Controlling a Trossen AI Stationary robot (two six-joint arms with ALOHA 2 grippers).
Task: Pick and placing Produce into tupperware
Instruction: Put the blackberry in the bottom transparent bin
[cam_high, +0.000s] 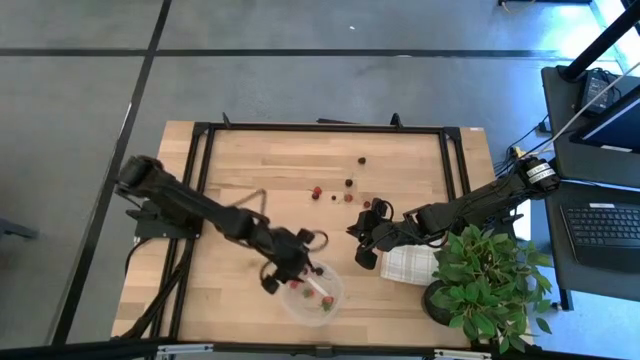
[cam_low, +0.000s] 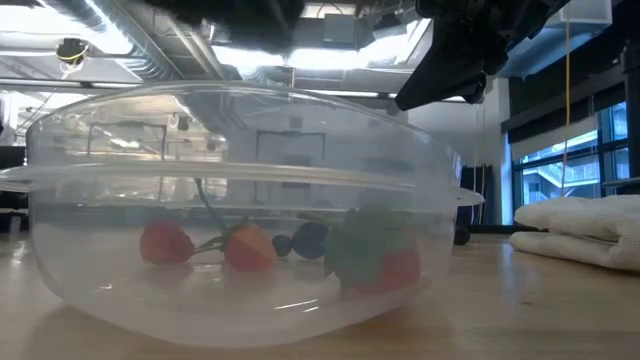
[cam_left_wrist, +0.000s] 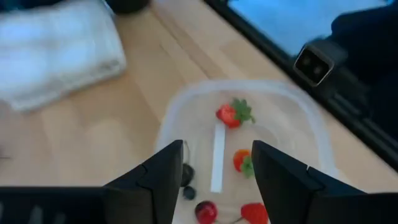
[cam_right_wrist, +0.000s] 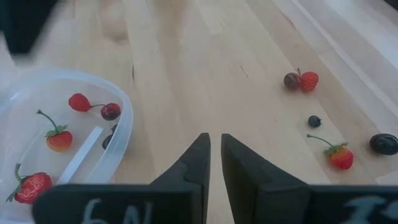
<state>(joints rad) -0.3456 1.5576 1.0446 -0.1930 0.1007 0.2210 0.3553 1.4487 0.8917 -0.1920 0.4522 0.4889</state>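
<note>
The round clear tupperware (cam_high: 312, 292) stands on the wooden table near its front edge. Several pieces of produce lie inside it, among them a red strawberry (cam_left_wrist: 229, 115), an orange-red one (cam_left_wrist: 241, 160), a dark cherry (cam_left_wrist: 205, 210) and a white strip (cam_left_wrist: 217, 155). My left gripper (cam_left_wrist: 217, 180) hovers open above the tupperware with nothing between its fingers. More produce lies loose on the table farther back, such as a strawberry (cam_right_wrist: 341, 155), a red and dark pair (cam_right_wrist: 303, 81) and dark berries (cam_right_wrist: 384, 143). My right gripper (cam_right_wrist: 214, 158) hangs shut over bare wood between the tupperware (cam_right_wrist: 118, 143) and these pieces.
A folded white cloth (cam_high: 410, 265) lies right of the tupperware, just under my right arm. A leafy potted plant (cam_high: 490, 285) stands at the front right corner. A black frame (cam_high: 320, 127) runs round the table's edges. Bare wood lies at the far left.
</note>
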